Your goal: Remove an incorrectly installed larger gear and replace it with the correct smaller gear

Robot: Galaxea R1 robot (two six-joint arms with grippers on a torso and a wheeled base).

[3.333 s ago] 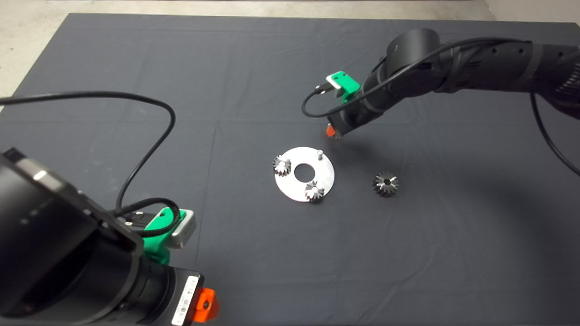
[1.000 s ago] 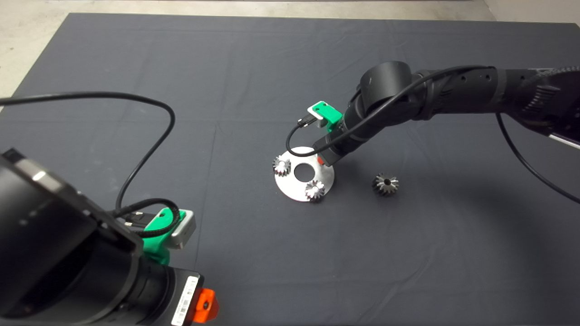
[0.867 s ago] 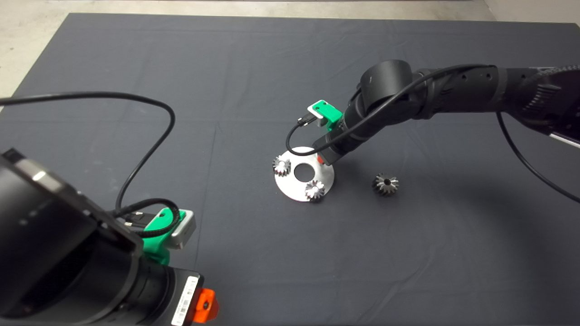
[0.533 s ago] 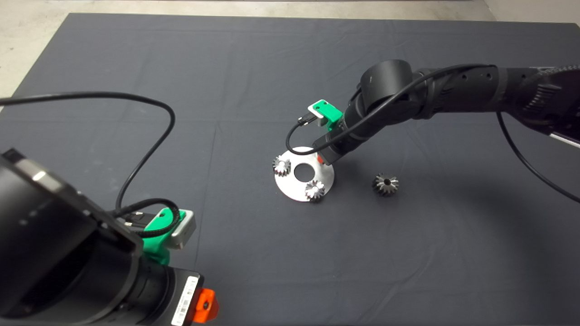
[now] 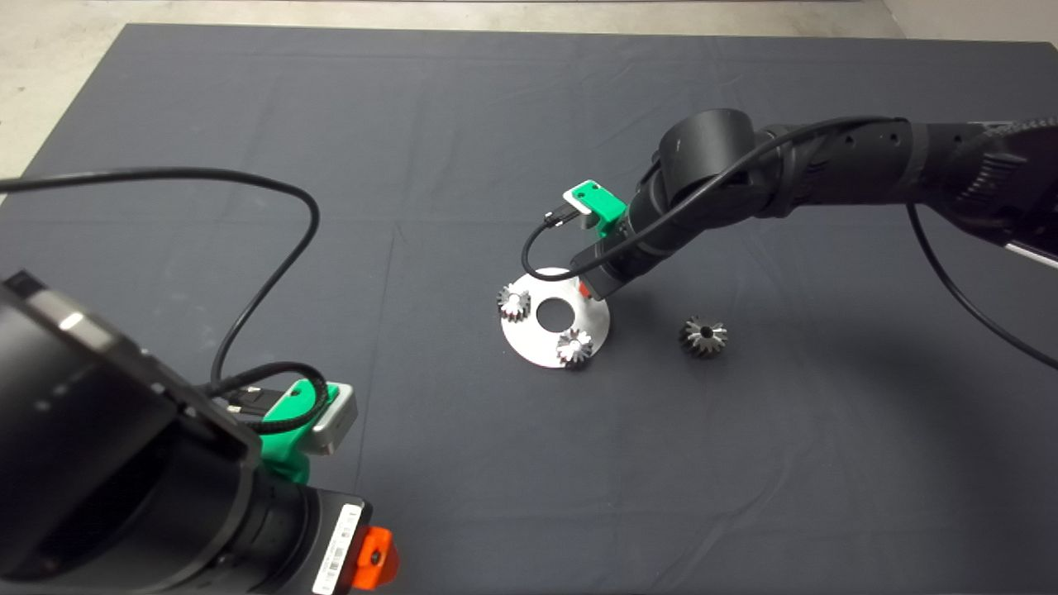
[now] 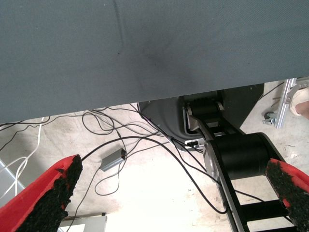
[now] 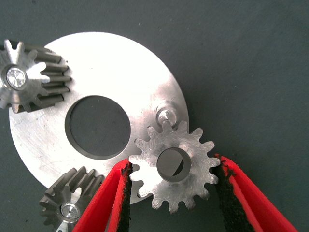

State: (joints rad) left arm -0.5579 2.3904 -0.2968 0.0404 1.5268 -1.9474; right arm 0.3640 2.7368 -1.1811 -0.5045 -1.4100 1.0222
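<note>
My right gripper (image 5: 588, 291) hovers over the back right edge of the round steel plate (image 5: 541, 343). In the right wrist view it (image 7: 174, 163) is shut on the smaller gear (image 7: 175, 166), which lies flat between the pads. The gear's centre hole sits just beside the plate's bare pin (image 7: 165, 114), not over it. Two shinier small gears (image 7: 29, 79) (image 7: 70, 203) sit on the plate's (image 7: 120, 72) other pins. The larger gear (image 5: 703, 336) lies on the mat right of the plate. The head view hides the smaller gear under the gripper. My left gripper (image 6: 174, 164) is open and parked at the lower left.
The dark mat (image 5: 463, 149) covers the table, with floor beyond its far edge. A black cable (image 5: 273, 273) loops over the mat from the left arm. The left wrist view shows the mat's edge, floor cables (image 6: 120, 145) and the robot's base.
The right arm came down and to the left from behind the plate to its back right edge, over the pin. In the last second it has hardly moved. The left arm stayed still.
</note>
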